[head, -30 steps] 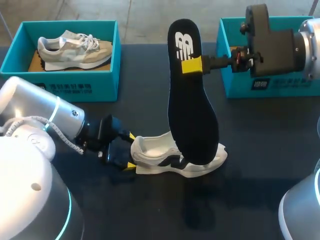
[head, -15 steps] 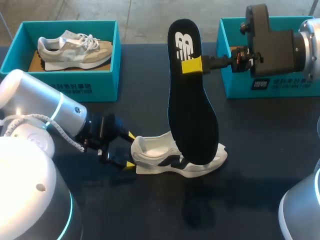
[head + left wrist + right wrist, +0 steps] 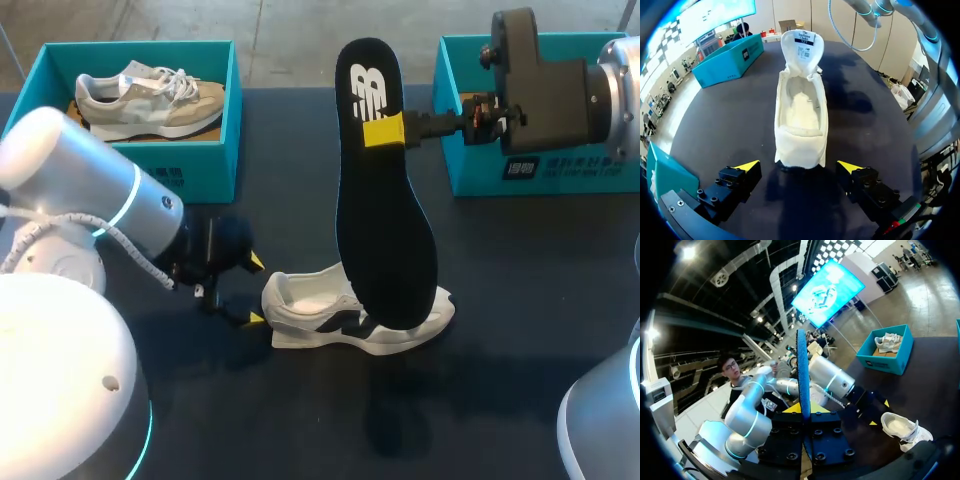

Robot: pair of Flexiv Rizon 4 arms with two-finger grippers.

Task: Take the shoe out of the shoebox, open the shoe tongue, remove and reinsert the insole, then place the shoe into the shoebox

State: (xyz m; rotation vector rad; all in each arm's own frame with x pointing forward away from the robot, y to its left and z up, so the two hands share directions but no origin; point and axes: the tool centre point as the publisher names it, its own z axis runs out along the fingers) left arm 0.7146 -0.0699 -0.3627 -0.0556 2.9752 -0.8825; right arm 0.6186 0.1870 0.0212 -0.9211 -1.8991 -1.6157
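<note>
A white shoe [image 3: 330,318] with black trim lies on the dark table, its tongue folded forward and its inside bare [image 3: 802,112]. A black insole [image 3: 385,220] hangs upright above it. My right gripper [image 3: 383,131] is shut on the insole's heel end, which the right wrist view shows edge-on [image 3: 802,370] between the yellow tips [image 3: 803,410]. The insole's wide end hides the shoe's middle, and I cannot tell whether they touch. My left gripper [image 3: 256,290] stands open just behind the shoe's heel, a fingertip [image 3: 747,165] on either side, not touching.
A teal shoebox [image 3: 205,165] at the back left holds a second grey and beige shoe [image 3: 150,100]. Another teal shoebox [image 3: 470,160] stands at the back right, behind my right arm. The small white shoe [image 3: 902,427] also shows far below the right wrist.
My left arm has drawn back a little to the left, so its open fingers have come off the shoe's heel. The right arm and the insole have kept still.
</note>
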